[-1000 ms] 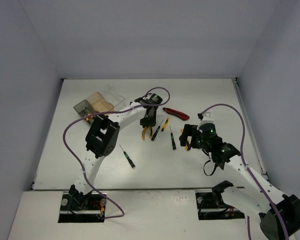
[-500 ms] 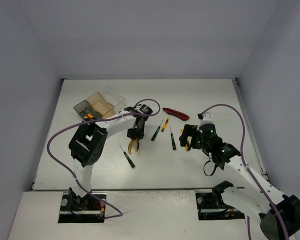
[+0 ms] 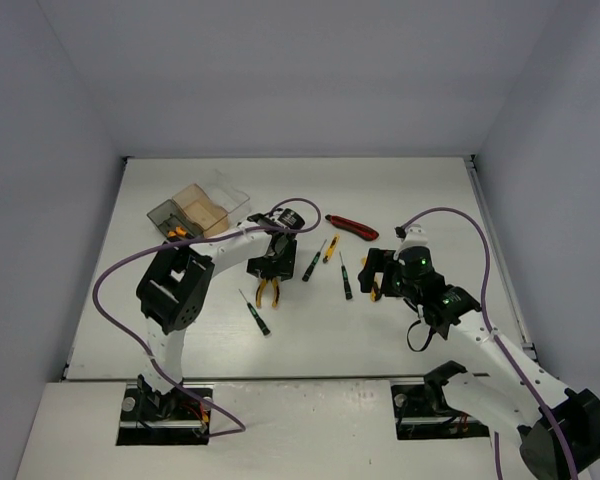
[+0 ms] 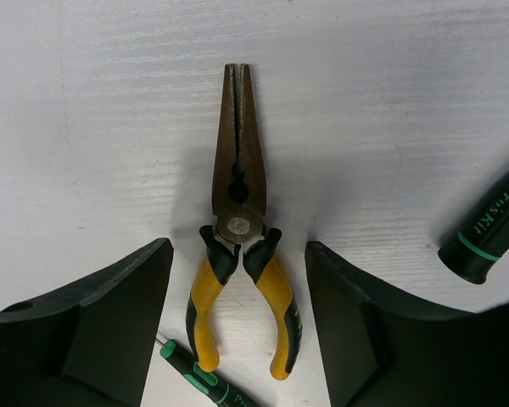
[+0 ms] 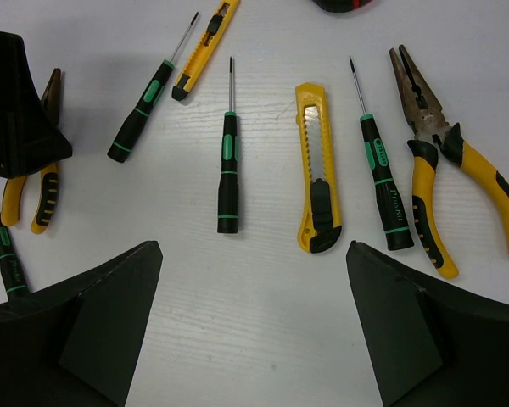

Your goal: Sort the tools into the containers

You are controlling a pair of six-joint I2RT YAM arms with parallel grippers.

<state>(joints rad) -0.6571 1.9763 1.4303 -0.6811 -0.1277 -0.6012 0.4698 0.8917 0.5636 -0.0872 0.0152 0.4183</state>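
The left tool [image 3: 268, 272] has brought the yellow-and-black-handled long-nose pliers [image 4: 237, 182] nearer and leftward from where it gripped them a second ago. It has since let go: its jaws stand wide, one finger on each side of the handles, touching neither. The pliers lie flat on the white worktop [image 3: 400, 190], well apart from the three joined translucent plastic bins [image 3: 198, 208]. The right tool [image 5: 253, 254] is unmoved, jaws wide above a yellow utility knife [image 5: 316, 170].

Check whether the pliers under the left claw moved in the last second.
Yes. The pliers shifted down-left in the top view, farther from the red-black knife, which stayed put.
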